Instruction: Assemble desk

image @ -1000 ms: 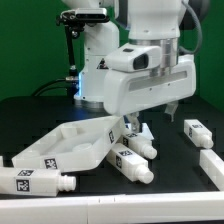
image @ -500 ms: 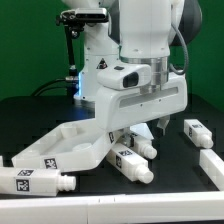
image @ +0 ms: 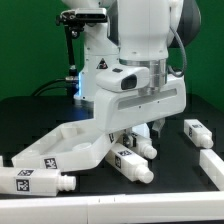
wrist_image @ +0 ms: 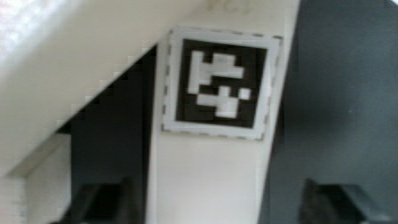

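The desk's white tabletop panel lies tilted on the black table at the exterior view's left. Two white tagged legs lie side by side beside it at the centre. My gripper hangs low over the rear leg, its fingers mostly hidden behind the hand. In the wrist view the gripper is open. Its dark fingers stand on either side of a white leg with a black-and-white tag, a gap showing on each side. Part of the tabletop shows beside the leg.
Another tagged leg lies at the front left. One more white leg piece lies at the exterior view's right. The robot's base and a camera stand rise at the back.
The arm has moved toward the exterior view's left and come down, bringing the hand low over the two legs at the centre. The parts on the table have not moved.
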You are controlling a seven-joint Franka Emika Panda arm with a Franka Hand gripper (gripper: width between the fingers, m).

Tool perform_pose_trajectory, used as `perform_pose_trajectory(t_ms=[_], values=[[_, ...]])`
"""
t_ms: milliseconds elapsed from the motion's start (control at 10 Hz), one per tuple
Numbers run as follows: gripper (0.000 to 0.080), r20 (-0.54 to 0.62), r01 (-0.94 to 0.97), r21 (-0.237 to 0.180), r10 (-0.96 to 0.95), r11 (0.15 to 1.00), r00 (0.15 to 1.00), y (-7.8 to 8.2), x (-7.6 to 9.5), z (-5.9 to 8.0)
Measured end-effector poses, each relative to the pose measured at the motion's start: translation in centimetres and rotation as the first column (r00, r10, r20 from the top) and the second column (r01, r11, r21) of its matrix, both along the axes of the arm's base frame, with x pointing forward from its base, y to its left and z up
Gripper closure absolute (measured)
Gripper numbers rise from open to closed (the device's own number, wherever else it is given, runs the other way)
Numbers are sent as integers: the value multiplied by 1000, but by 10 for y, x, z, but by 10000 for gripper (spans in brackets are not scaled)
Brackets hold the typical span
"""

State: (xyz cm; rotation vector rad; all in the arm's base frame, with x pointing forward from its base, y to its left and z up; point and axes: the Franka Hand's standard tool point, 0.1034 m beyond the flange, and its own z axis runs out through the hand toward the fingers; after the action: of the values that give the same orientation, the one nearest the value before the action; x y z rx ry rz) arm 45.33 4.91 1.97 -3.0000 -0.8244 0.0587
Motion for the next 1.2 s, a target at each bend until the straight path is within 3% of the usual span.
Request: perform_pose_trajectory(t_ms=[100,300,700,1100,1200], values=[[520,0,0,0,0,1000,1000,0,0,0],[518,0,2,0,-2,1000,1000,0,0,0],[518,-34,335,8,-335,942,942,21,-15,1],[517,-27,352,13,-351,936,936,45,-21,1],[517,-29,354,12,-353,935,935,42,-21,1]])
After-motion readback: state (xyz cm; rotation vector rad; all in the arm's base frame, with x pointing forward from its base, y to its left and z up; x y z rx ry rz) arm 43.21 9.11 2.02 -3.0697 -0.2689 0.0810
